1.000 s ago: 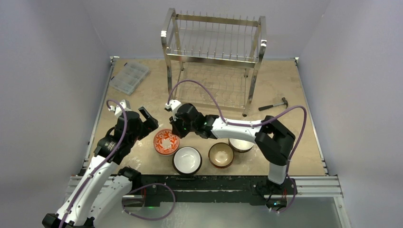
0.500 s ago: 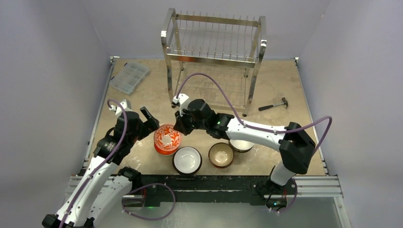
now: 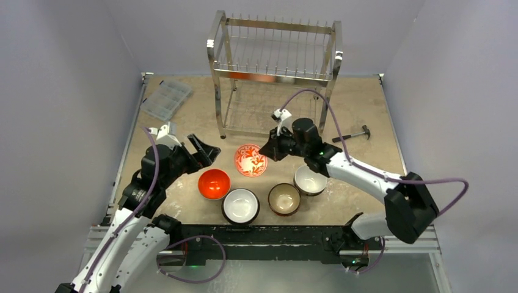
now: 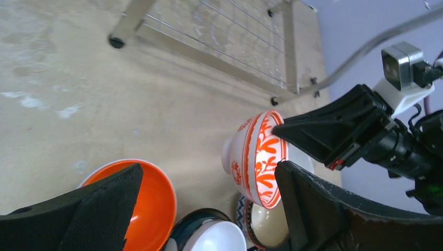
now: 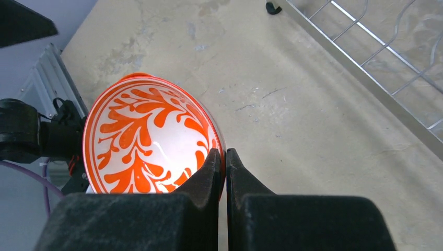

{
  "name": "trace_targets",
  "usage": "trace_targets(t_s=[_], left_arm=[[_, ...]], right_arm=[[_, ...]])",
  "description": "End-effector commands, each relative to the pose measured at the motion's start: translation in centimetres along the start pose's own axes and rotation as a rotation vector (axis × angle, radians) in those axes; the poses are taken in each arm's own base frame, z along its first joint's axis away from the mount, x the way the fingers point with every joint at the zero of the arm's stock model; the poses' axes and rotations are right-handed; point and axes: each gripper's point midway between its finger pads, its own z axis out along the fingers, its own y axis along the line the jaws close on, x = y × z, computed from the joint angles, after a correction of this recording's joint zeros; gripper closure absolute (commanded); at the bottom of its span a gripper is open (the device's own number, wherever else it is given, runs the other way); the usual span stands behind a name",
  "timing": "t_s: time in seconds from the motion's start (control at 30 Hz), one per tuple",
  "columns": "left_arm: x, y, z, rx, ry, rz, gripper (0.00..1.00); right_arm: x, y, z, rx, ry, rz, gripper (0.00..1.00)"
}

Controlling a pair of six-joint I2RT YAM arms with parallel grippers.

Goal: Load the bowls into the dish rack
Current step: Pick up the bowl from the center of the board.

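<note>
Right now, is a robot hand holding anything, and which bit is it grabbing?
Yes. The right gripper pinches the orange-patterned bowl by its rim, one finger inside, one outside. The left gripper is open, holding nothing.

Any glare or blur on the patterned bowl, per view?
Right wrist: no glare patch inside the patterned bowl, pattern readable. Left wrist: no bright spot washes out its inside, edges crisp. Top external: sharp, no strong glare on it.
</note>
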Motion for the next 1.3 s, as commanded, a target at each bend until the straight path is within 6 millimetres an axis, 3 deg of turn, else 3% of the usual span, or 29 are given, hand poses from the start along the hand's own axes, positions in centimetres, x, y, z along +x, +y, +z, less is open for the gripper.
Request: trace_targets(t_s=[0.0,0.17,0.37,0.67,0.87,1.27], left_arm=[[0.6,-5.0,0.5,0.288,0.04,0.022,0.01],[1.8,-7.2,1.8,0.444,0.089,-0.026,0.01],[2.8,-8.9,2.5,0.521,0.126,-0.033,0.01],[5.7,-11.3,2.9,0.572,0.184,0.016,0.02],[7.1,-11.8,3.6,0.569,0.215,0.025,0.1],[6.9,-12.4,3.2,0.609,0.187,-0.064,0.26]], right_arm=[[-4.8,2.9,-3.2,-0.129,-0.193,-0.052,1.0],[-5.2,2.3,-5.4,-0.144,-0.233,-0.055,1.0],[-5.5,2.9,-7.4,-0.2,-0.289,-0.033,1.0],[-5.8,3.5,-6.8,-0.274,-0.267,0.018,1.0],[-6.4,4.2,-6.7,-0.317,-0.274,0.026,1.0],[-7.6,4.9,-7.0,-0.357,-0.332,0.052,1.0]])
